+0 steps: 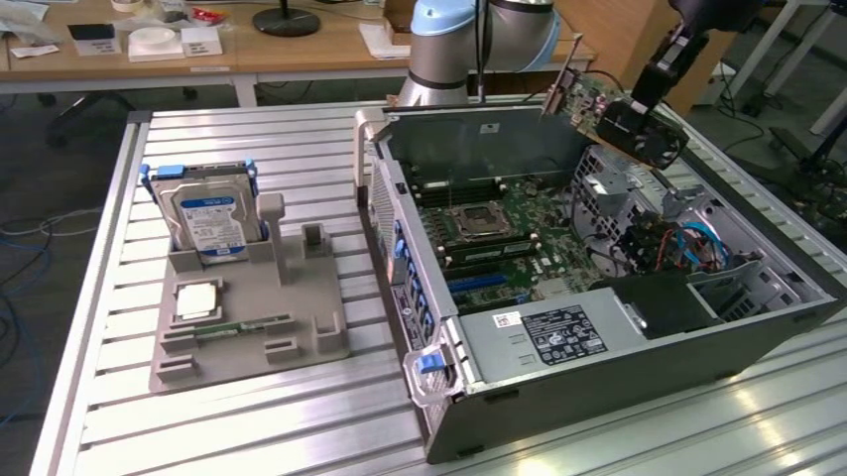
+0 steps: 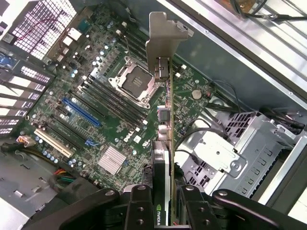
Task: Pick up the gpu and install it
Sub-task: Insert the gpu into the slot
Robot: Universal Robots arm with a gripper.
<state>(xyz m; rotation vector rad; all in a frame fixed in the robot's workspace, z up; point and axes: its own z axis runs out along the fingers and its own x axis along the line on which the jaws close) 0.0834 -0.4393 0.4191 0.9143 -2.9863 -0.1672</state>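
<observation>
One gripper (image 2: 165, 207) clamps the gpu (image 2: 164, 43) edge-on, clear above the open case's motherboard (image 2: 72, 103).

The thin green circuit-board gpu (image 1: 625, 131) ends in a dull, smooth silver metal bracket (image 2: 162, 40). The ribbed aluminium table (image 1: 265, 426) shines softly; the blocky grey plastic holder (image 1: 252, 342) on it looks matt.
</observation>
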